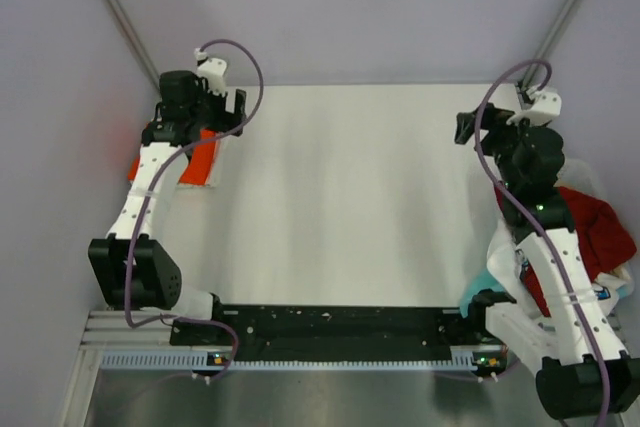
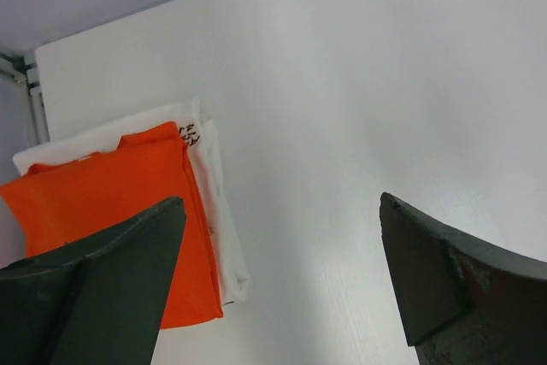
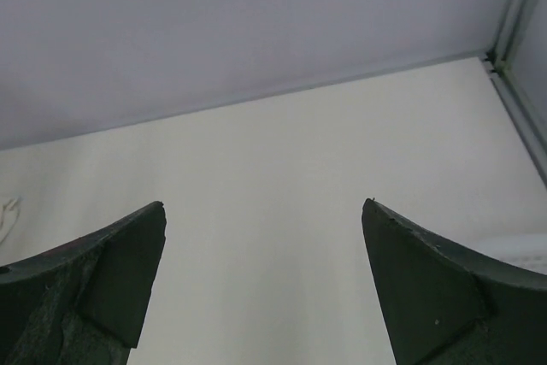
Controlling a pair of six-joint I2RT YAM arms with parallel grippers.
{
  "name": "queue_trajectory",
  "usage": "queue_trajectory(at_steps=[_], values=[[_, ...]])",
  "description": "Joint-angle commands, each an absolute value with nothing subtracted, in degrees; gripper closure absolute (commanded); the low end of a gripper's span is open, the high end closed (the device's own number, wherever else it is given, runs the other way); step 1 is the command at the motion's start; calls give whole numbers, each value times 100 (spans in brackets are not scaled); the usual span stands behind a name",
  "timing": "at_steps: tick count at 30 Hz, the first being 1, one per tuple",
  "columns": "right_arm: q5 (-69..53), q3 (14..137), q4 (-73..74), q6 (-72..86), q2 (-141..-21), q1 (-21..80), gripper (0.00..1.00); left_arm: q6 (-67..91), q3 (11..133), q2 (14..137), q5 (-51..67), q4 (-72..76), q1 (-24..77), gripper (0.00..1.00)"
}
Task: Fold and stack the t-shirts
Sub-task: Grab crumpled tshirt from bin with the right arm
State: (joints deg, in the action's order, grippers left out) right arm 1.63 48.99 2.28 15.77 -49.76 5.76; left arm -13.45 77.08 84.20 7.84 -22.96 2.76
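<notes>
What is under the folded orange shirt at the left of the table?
A folded white shirt with small black print lies under the orange shirt; its edges stick out on two sides. Whether more cloth lies beneath cannot be seen, because the orange shirt covers it.

white table (image 1: 350, 197) (grey walls (image 1: 350, 7) around it)

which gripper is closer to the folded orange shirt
Left. The left gripper hangs open right beside the folded orange shirt at the table's left edge; the right gripper is across the table near the right edge.
</notes>
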Motion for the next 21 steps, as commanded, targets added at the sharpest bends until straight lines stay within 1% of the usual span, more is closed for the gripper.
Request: queue_trajectory(at_steps=[1, 3, 4, 8, 9, 10, 13, 15, 17, 19, 21], values=[[1649, 6019, 2474, 1581, -5308, 352, 7, -659, 8042, 8551, 2836, -3270, -121, 1], [2152, 6301, 3161, 1905, -5483, 28, 13, -668, 8042, 8648, 2944, -3287, -123, 1], [2162, 6319, 3355, 2125, -5493, -383, 16, -677, 8068, 8675, 2901, -3322, -123, 1], [1512, 5740, 3410, 3074, -5195, -1843, 28, -721, 8051, 8578, 2690, -3506, -123, 1], [1303, 5504, 3384, 3424, -5142, -2142, 36, -747, 8025, 8535, 2663, -3524, -123, 1], [953, 5337, 3349, 3724, -5116, -2371, 41, -773, 7998, 8473, 2637, -3524, -114, 1], [-286, 5046, 3025, 4357, -5413, -2838, 42, -826, 7919, 8385, 2654, -3516, -123, 1], [-736, 5036, 2866, 4657, -5755, -2892, 43, -826, 7971, 8428, 2698, -3612, -123, 1], [-861, 5071, 2795, 4929, -6046, -2892, 43, -826, 8033, 8490, 2760, -3691, -123, 1], [-861, 5054, 2716, 5149, -6239, -2883, 35, -870, 8051, 8543, 2847, -3727, -123, 1], [-870, 5019, 2532, 5308, -6363, -2892, 34, -888, 8042, 8587, 2874, -3753, -132, 1]])
